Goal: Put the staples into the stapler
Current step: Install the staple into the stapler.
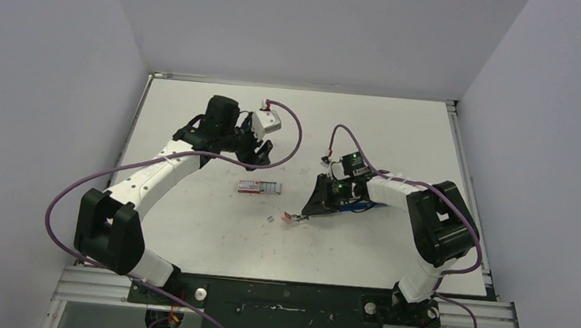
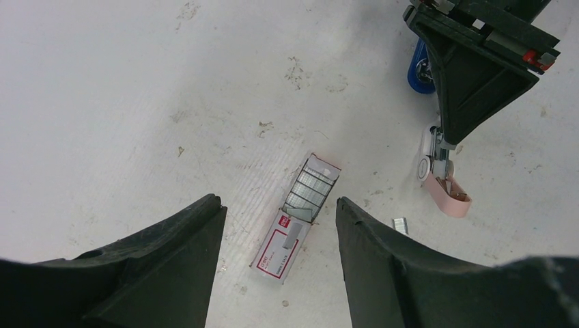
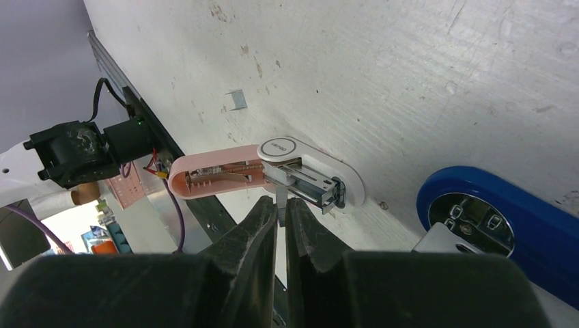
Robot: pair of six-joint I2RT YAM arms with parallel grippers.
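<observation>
Top cam: white matte tabletop (image 1: 187, 226), scuffed all over. The staple box (image 1: 251, 186), small red-n-white cardboard, lies flat near mid-frame w/ its tray slid out. The left gripper (image 1: 260, 155) sits a bit higher in the frame than it. Left wrist cam: chunky black fingers (image 2: 171, 260) spread wide w/ nothing in them, and the box is on the table in the gap between. Grey ribbed staple strips (image 2: 311, 183) sit in the open tray.

The right gripper (image 3: 281, 208) is nearly closed, pinching a thin flat grey metal sliver, which looks like a staple strip (image 3: 280, 195). Its upper end meets the metal channel of a pink-and-white mini stapler (image 3: 300, 154) that's flipped open. That one has a glossy rounded white base, and its pink lid w/ a coil spring inside is swung out to the left. Can't tell if the strip is actually in the channel.

The blue stapler (image 3: 505, 219) is lower right in that view, near the mini one but not touching. It's smooth blue plastic w/ a rounded end and a shiny chrome plate set in. On the top cam it's right of centre, mostly under the right arm. One loose staple (image 3: 237, 100) lies upper left, apart from the rest.
</observation>
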